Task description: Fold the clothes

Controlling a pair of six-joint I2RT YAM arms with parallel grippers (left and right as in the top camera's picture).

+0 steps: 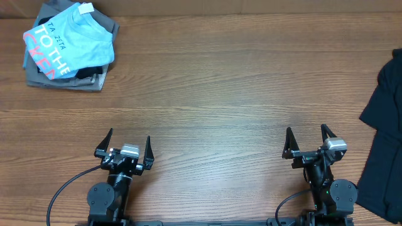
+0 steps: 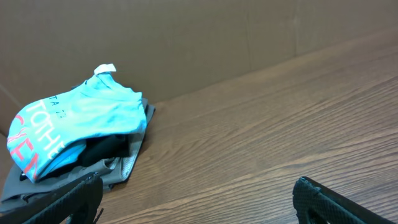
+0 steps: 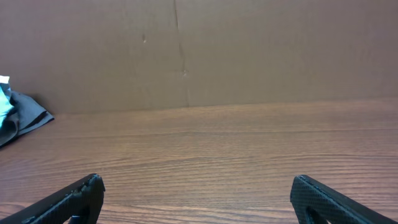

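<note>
The clothes, a light blue T-shirt [image 1: 72, 41] with red and white lettering, lie folded on top of a pile at the table's far left corner; the left wrist view shows them too [image 2: 81, 124], and a sliver of light blue shows at the left edge of the right wrist view [image 3: 4, 102]. My left gripper [image 1: 130, 142] stands open near the front edge, far from the shirt, nothing between its fingers [image 2: 68, 202]. My right gripper [image 1: 308, 138] is open and empty as well, near the front right, its fingers [image 3: 323, 202] wide apart over bare wood.
Black and grey folded garments [image 1: 81, 78] lie under the blue shirt. A large dark garment [image 1: 384, 125] lies at the table's right edge, close to my right arm. A brown cardboard wall [image 3: 186, 56] backs the wooden table [image 1: 213, 94].
</note>
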